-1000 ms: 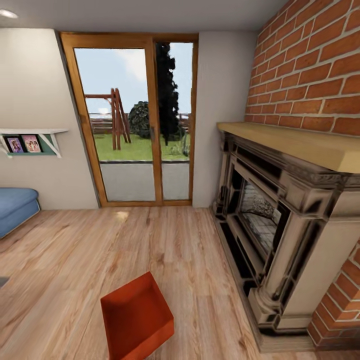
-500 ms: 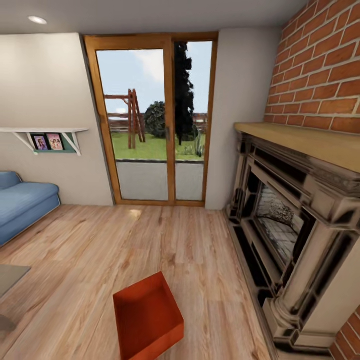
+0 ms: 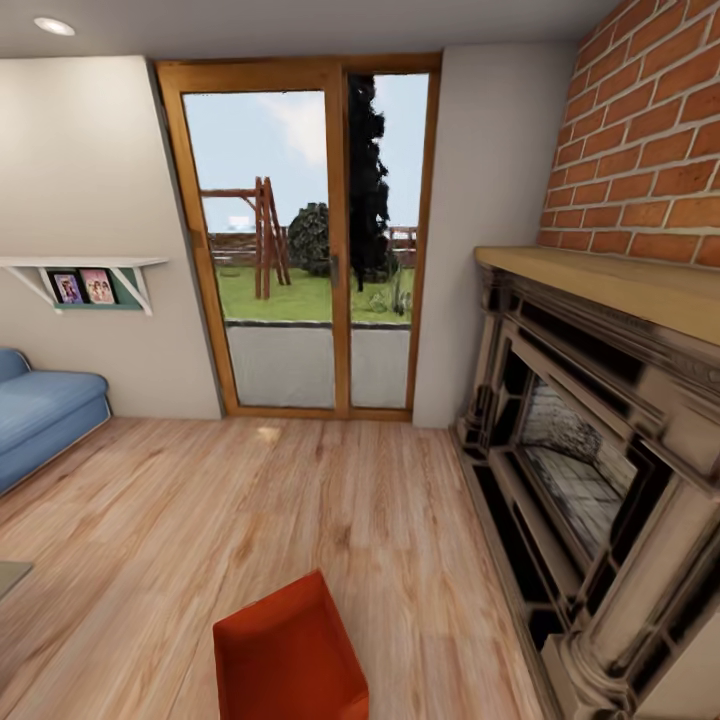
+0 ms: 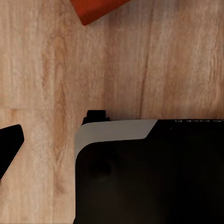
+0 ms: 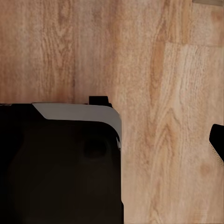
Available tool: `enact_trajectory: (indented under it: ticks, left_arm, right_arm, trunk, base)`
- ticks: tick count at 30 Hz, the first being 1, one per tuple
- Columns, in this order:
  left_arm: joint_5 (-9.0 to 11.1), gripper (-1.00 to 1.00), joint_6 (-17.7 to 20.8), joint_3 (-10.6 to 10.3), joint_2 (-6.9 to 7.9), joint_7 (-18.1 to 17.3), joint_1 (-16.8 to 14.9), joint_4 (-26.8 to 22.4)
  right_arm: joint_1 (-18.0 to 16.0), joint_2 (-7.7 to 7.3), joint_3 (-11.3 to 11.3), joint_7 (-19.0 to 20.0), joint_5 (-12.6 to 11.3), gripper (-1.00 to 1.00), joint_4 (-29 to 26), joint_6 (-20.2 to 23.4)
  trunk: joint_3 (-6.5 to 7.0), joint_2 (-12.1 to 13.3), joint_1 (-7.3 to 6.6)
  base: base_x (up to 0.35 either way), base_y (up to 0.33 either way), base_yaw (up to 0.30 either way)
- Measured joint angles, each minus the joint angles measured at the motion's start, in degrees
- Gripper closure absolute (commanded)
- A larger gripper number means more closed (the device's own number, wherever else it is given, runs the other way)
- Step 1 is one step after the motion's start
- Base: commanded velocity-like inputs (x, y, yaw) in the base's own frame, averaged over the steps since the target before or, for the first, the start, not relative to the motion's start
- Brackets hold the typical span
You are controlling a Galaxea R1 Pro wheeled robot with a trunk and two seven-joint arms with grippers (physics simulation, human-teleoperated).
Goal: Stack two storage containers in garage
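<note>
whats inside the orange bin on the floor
The storage container on the wood plank floor looks empty: only its plain orange inner walls show. Its near part is cut off by the head view's edge.

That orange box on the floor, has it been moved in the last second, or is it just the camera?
Cannot tell for sure. The storage container sits lower in the head view, but the glass doors and fireplace shifted too, which points to the camera moving.

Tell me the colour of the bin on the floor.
Orange-red bin, plain walls, clearest in the head view.
</note>
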Motion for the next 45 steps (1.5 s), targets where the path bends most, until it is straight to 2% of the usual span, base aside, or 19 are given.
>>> enact_trajectory:
  ticks: [12, 39, 45]
  left_arm:
    - [0.0, -1.00, -0.1, 0.0, 0.08, 0.0, 0.0, 0.0]
    - [0.0, -1.00, -0.1, 0.0, 0.02, 0.1, 0.0, 0.0]
    - [0.0, -1.00, -0.1, 0.0, 0.07, 0.1, 0.0, 0.0]
  right_arm:
    - [0.0, 0.00, 0.0, 0.0, 0.0, -1.00, 0.0, 0.0]
    - [0.0, 0.01, 0.0, 0.0, 0.0, -1.00, 0.0, -0.1]
    - [0.0, 0.01, 0.0, 0.0, 0.0, -1.00, 0.0, -0.1]
  trunk:
    - [0.00, 0.0, 0.02]
    - [0.00, 0.0, 0.03]
    - [0.00, 0.0, 0.03]
  base:
    - [0.216, 0.000, 0.027]
    - [0.003, 0.000, 0.261]
    - [0.000, -0.167, 0.166]
